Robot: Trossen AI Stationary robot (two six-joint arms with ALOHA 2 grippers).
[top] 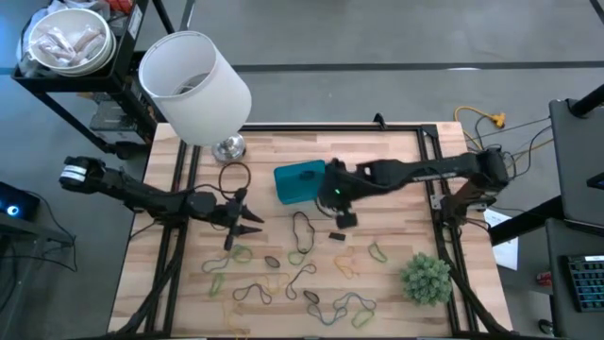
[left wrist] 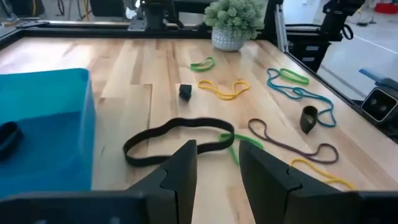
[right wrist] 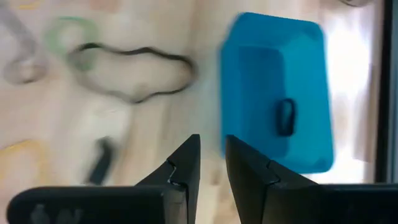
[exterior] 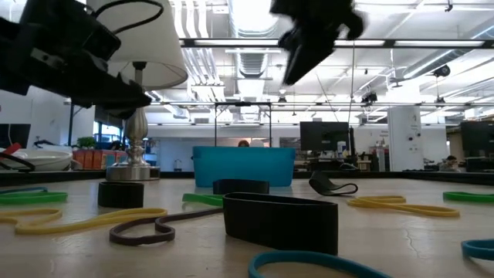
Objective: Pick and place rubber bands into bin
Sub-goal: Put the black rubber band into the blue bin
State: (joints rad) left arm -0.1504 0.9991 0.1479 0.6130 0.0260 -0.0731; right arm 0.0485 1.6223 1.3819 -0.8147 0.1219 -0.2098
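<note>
Near the desk's far edge, about midway along it, sits the blue bin, with one dark band lying inside it. Just beside the bin, toward the desk's right edge, the right gripper hangs above the wood; its fingers stand a narrow gap apart with nothing between them. Below it a long dark loop lies on the wood next to the bin.

At the left side of the desk the left gripper hovers over the boards, its fingers parted by a modest gap and empty.

Most of the rubber bands are scattered across the desk's near half: green, yellow, tan and dark loops, some overlapping, all outside the bin. A short, wide black band stands on edge close to the near edge.

A white lamp stands at the far left corner, and a green plant ball sits near the near right corner.
</note>
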